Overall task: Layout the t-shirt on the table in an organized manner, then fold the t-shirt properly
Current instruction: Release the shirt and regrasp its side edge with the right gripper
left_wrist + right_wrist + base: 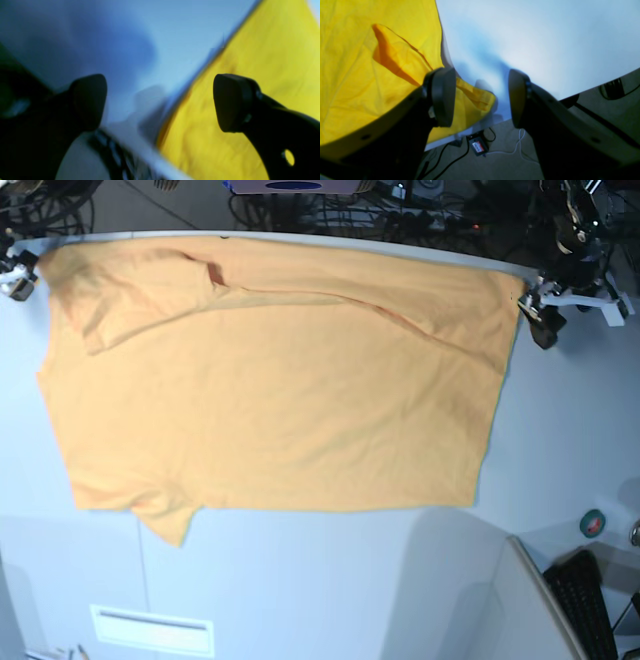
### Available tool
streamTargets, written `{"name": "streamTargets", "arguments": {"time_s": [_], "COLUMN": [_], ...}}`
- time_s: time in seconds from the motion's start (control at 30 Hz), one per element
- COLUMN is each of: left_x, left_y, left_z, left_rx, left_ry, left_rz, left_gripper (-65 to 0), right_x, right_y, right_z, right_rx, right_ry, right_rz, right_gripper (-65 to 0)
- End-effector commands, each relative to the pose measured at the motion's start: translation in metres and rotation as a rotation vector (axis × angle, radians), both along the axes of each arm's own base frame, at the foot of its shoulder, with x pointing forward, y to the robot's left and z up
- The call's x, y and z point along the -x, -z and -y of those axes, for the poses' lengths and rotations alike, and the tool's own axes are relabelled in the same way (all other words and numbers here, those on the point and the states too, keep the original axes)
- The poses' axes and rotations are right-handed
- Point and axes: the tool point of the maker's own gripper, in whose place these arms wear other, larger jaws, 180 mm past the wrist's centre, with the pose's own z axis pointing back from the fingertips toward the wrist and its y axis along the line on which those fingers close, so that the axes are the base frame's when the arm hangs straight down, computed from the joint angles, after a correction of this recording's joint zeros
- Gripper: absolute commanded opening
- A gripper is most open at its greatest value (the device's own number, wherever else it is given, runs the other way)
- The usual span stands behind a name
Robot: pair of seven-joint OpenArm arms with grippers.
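The soft orange-yellow short-sleeved t-shirt (pixel 280 390) is lying spread flat across the far half of the smooth pale grey-white counter (pixel 330 580), one long edge running along the counter's far rim. One sleeve is sticking out from the shirt's near edge at the base view's left; a folded flap is lying on the cloth near the far-left corner. The left pincer (pixel 160 102) is hovering just beside the shirt's far-right corner, its two dark fingers (pixel 230 102) standing wide apart and gripping nothing; one finger is hanging over the cloth, the other over bare counter. The right pincer (pixel 482 97) is sitting at the shirt's far-left corner, likewise spread open and empty, with a small fold of yellow cloth lying between and under its fingers at the counter's rim. Black and white cables (pixel 515 147) are trailing on the floor below that rim.
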Motion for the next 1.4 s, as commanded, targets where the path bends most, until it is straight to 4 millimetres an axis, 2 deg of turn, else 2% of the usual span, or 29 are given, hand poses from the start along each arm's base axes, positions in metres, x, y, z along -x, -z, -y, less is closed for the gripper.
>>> {"name": "streamTargets", "arguments": {"time_s": [0.0,0.07,0.1,0.2,0.23,0.3,0.37,0.5,0.53,0.63,0.8,0.93,1.07,1.2,1.3,1.37], "left_x": [-0.01,-0.023,-0.035,-0.06,-0.066,-0.079,-0.086,-0.092,-0.092,-0.092,-0.088,-0.089,-0.09,-0.091,-0.091,-0.091], "left_y": [-0.021,-0.039,-0.045,-0.036,-0.029,-0.021,-0.013,-0.007,-0.007,-0.007,-0.007,-0.008,-0.009,-0.01,-0.01,-0.01], "left_z": [-0.007,-0.006,-0.001,0.028,0.041,0.061,0.068,0.068,0.068,0.064,0.058,0.057,0.057,0.057,0.057,0.057], "left_rx": [-0.046,-0.076,-0.089,-0.076,-0.067,-0.051,-0.037,-0.023,-0.023,-0.026,-0.042,-0.044,-0.045,-0.045,-0.045,-0.045], "left_ry": [0.017,0.048,0.083,0.232,0.289,0.372,0.395,0.389,0.389,0.38,0.386,0.385,0.385,0.385,0.385,0.385], "left_rz": [0.055,0.094,0.108,0.085,0.065,0.05,0.036,0.032,0.032,0.033,0.018,0.019,0.022,0.025,0.025,0.025], "left_gripper": [-0.3,-0.3,-0.5,-1.3,-3.8,-13.7,-28.5,-65.0,-65.0,-65.0,-65.0,-65.0,-65.0,-65.0,-65.0,-65.0], "right_x": [-0.016,-0.037,-0.058,-0.119,-0.14,-0.172,-0.198,-0.232,-0.237,-0.24,-0.228,-0.218,-0.212,-0.204,-0.206,-0.206], "right_y": [-0.02,-0.029,-0.027,-0.02,-0.018,-0.014,-0.013,0.0,0.003,0.017,0.031,0.047,0.05,0.046,0.044,0.044], "right_z": [0.02,0.038,0.039,0.041,0.038,0.037,0.042,0.042,0.042,0.039,0.031,0.013,0.002,0.002,-0.003,-0.003], "right_rx": [0.064,0.085,0.069,0.019,-0.007,-0.042,-0.053,-0.049,-0.049,-0.07,-0.09,-0.119,-0.102,-0.068,-0.064,-0.063], "right_ry": [0.001,0.021,-0.001,-0.111,-0.14,-0.163,-0.137,-0.123,-0.12,-0.106,-0.108,-0.121,-0.152,-0.188,-0.198,-0.198], "right_rz": [0.056,0.105,0.131,0.165,0.182,0.211,0.234,0.226,0.217,0.165,0.13,0.104,0.113,0.101,0.112,0.113], "right_gripper": [-33.0,-32.4,-32.4,-32.7,-32.9,-32.9,-32.4,-32.0,-31.2,-27.6,-27.8,-28.1,-28.4,-36.9,-46.2,-55.4]}}
